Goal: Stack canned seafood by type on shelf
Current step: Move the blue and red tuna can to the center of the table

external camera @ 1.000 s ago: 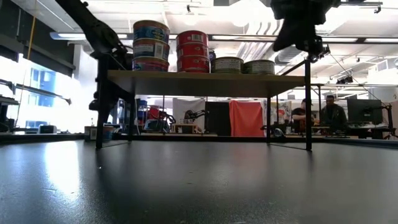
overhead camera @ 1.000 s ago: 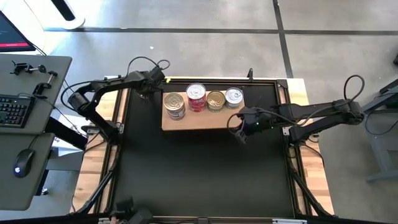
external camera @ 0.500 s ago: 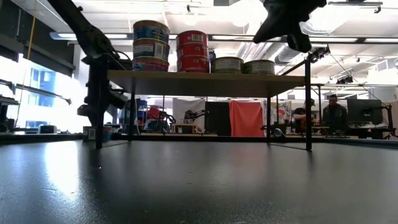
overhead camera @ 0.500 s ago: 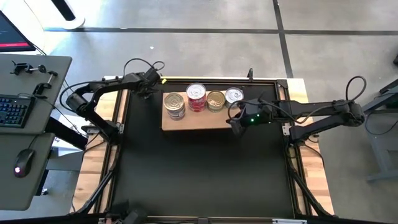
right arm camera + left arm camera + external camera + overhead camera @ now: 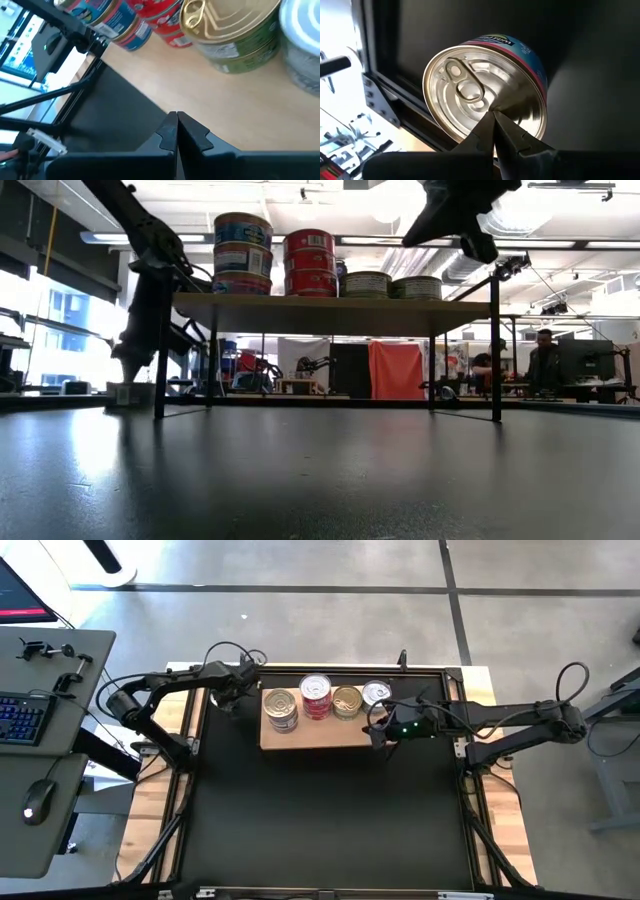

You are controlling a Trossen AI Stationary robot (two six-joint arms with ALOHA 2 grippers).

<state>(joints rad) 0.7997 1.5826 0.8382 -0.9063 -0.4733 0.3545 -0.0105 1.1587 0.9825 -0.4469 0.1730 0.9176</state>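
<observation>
Four stacks of tins on the shelf, both grippers closed on nothing beside it.

Nearest, the black table (image 5: 320, 810) lies bare in front of the wooden shelf (image 5: 320, 732), which stands at the table's far edge. The right gripper (image 5: 377, 736) hangs at the shelf's right end, jaws closed and holding nothing. On the shelf the tins stand in a row: a blue-labelled stack (image 5: 242, 255) at the left end, a red stack (image 5: 310, 263) next, then a gold-lidded green tin (image 5: 235, 30) and a silver-lidded one (image 5: 376, 693) at the right end. The left gripper (image 5: 234, 703) sits off the shelf's left end near the table's far left corner, jaws shut and empty, its tips just over a silver lid (image 5: 485, 107). Since a second ago the right gripper has stayed at the shelf's end, and the left arm has swung slightly outward.
</observation>
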